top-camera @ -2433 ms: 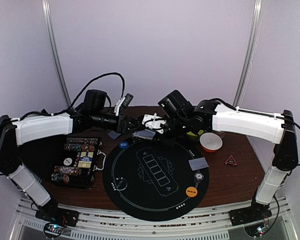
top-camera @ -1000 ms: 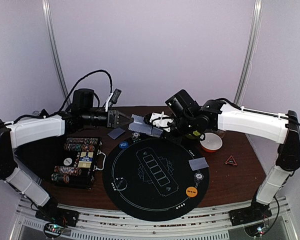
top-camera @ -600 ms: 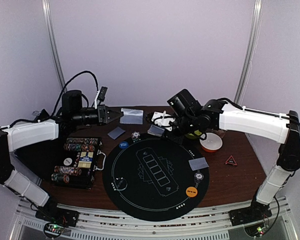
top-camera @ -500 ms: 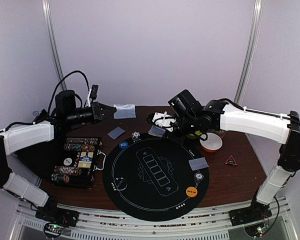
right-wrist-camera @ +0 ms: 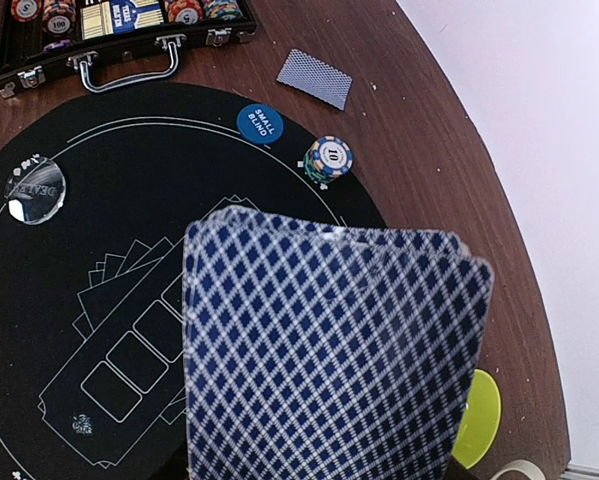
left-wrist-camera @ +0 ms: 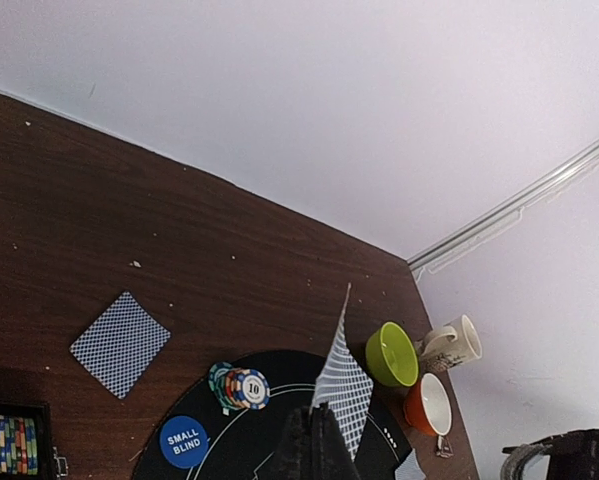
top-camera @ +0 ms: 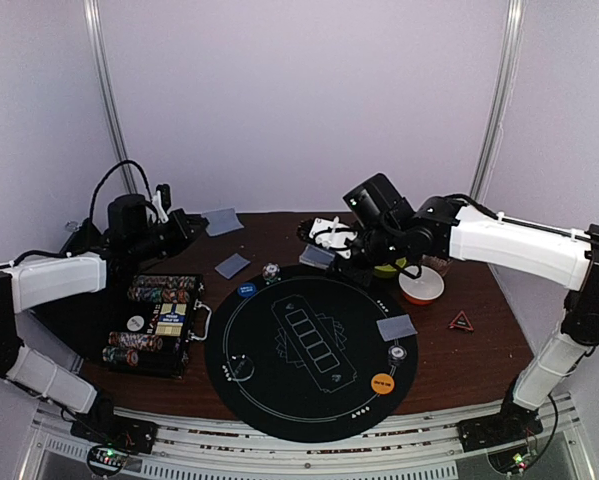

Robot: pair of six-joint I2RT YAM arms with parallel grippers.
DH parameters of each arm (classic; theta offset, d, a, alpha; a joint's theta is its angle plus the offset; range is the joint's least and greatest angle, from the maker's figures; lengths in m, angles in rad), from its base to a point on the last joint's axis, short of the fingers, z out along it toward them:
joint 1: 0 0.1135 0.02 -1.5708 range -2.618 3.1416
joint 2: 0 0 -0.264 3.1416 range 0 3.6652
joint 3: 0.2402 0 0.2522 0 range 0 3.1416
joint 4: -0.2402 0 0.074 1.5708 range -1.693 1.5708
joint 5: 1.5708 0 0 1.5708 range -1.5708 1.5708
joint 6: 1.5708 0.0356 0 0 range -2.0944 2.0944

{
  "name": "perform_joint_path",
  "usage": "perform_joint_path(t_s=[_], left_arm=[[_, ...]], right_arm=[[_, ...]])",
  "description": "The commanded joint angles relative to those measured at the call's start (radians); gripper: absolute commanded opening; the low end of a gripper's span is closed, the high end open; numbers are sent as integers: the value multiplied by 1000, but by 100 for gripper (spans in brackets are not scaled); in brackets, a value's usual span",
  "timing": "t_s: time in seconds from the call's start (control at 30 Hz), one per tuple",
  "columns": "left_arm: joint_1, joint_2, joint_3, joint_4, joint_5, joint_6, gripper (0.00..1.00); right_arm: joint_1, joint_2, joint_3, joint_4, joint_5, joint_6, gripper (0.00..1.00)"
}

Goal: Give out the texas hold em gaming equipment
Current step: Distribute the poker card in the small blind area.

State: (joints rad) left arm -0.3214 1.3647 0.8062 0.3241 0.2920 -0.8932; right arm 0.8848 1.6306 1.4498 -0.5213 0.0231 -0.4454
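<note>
My left gripper [top-camera: 193,222] is shut on one grey-blue-backed playing card [top-camera: 222,221], held in the air over the table's back left. In the left wrist view that card [left-wrist-camera: 345,380] stands edge-on, pinched at its lower corner by the shut gripper [left-wrist-camera: 319,425]. My right gripper [top-camera: 331,252] is shut on a deck of cards [top-camera: 316,256] above the far rim of the black mat [top-camera: 309,400]. The deck [right-wrist-camera: 329,350] covers the lower middle of the right wrist view and hides the fingers. One card [top-camera: 232,265] lies on the wood, another [top-camera: 396,327] on the mat. A chip stack [top-camera: 270,271] stands by the blue disc [top-camera: 247,290].
An open chip case [top-camera: 159,310] sits at the left. An orange disc [top-camera: 382,381], a white disc [top-camera: 396,352] and a clear disc [top-camera: 240,367] lie on the mat. A red triangle [top-camera: 462,321], an orange bowl [top-camera: 421,285], a green bowl [left-wrist-camera: 391,353] and a mug [left-wrist-camera: 451,343] stand at the right.
My left gripper has pulled one card off the deck and carried it back to the left. The right gripper has lifted the deck slightly up and right.
</note>
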Motion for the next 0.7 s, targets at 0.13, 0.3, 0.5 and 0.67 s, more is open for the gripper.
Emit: perform_joint_path(t_s=[0.13,0.3,0.5,0.67], left_arm=[[17,113,6,123,-120,-39,0],[16,285,68,184,-153,-76,0],[11,482,181,195,-173,-106,0],[5,563,192,216,-208,-194,0]], right_arm=[[-4,-43,-14,3,26,10,49],[-4,-44,-15,8,24,14,49],[-4,-56,-23,5,32,19,49],[-4,-61,-32,5,36,19,49]])
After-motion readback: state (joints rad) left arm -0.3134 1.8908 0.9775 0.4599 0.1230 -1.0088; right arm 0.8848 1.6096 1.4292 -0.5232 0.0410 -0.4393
